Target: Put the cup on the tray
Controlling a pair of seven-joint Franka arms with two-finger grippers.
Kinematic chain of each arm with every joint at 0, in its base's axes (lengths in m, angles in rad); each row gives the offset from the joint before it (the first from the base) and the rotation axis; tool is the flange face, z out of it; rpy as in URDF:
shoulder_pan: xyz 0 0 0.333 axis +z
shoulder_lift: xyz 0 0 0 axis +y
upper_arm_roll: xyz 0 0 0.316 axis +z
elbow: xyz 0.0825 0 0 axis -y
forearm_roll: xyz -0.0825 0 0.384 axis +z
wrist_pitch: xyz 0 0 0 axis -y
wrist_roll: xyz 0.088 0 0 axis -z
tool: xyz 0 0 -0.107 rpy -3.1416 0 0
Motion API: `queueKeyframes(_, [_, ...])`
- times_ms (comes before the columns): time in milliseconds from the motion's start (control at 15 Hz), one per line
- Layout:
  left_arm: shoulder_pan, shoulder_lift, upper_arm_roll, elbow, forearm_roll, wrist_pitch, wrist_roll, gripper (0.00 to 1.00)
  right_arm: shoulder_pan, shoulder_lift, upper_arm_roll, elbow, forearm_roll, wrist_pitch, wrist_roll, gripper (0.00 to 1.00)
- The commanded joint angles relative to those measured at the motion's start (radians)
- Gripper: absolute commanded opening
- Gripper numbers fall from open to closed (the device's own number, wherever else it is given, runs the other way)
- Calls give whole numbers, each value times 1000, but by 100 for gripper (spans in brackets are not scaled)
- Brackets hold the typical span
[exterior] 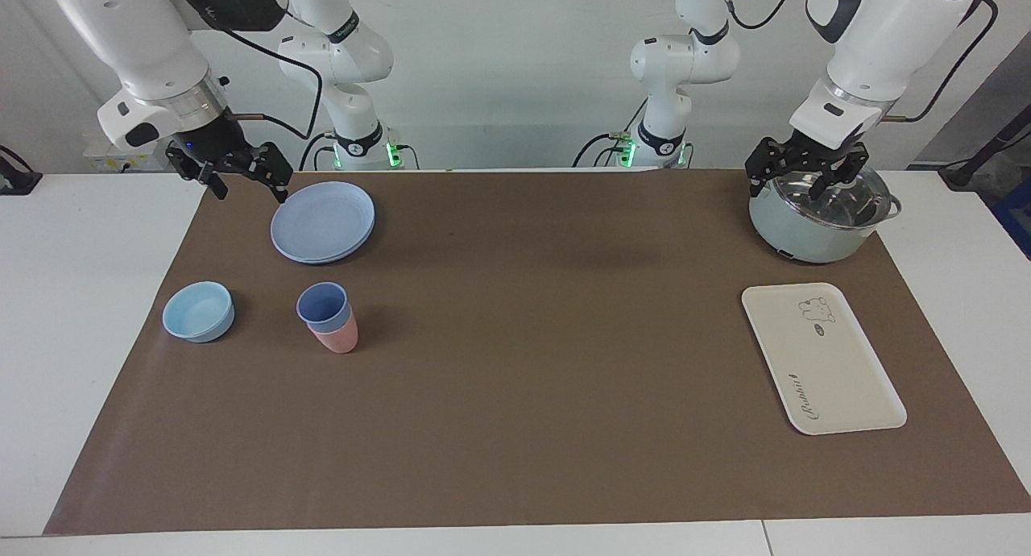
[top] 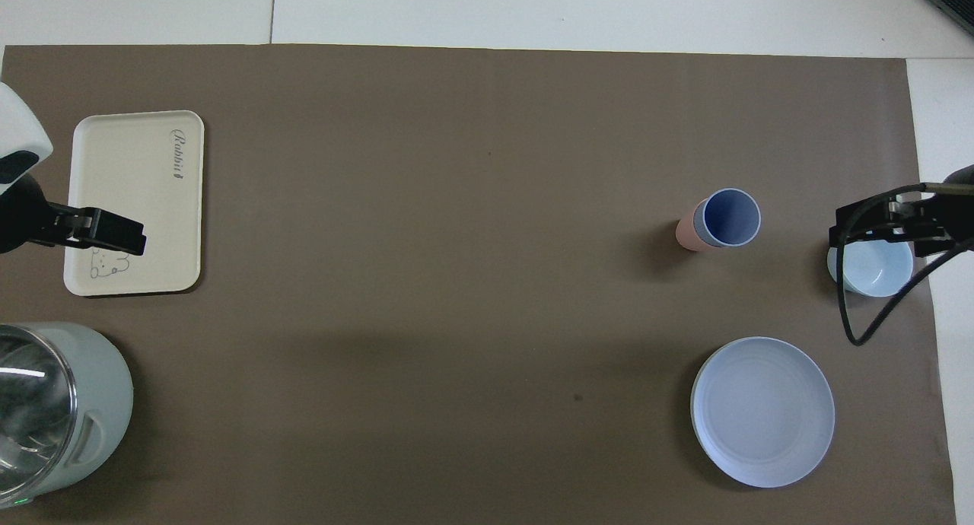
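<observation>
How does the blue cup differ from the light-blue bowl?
The cup is tall, tapered and periwinkle; the bowl is wide, shallow and paler blue. The cup sits nested in a pink tumbler; the bowl stands directly on the brown mat. Both are upright, open and empty.

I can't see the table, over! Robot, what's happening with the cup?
Left gripper open near tray; right gripper open beside plates. Blue cup nested in pink cup. Tray bare.

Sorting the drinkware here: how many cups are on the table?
2, nested as one stack toward the right arm's end: the blue cup sits inside the pink cup, farther from the robots than the plates. A third hidden inside can't be ruled out.
</observation>
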Motion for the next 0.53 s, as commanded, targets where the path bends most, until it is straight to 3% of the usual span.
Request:
queueKeyframes(0, [13,-30,-6,-30,-5,6,8,100,-6,-28,2,-35,22,23,-10,100])
queueKeyframes(467, [13,-30,-8,-30,-5,6,6,100,-9,-30,2,-35,22,-3,-24,100])
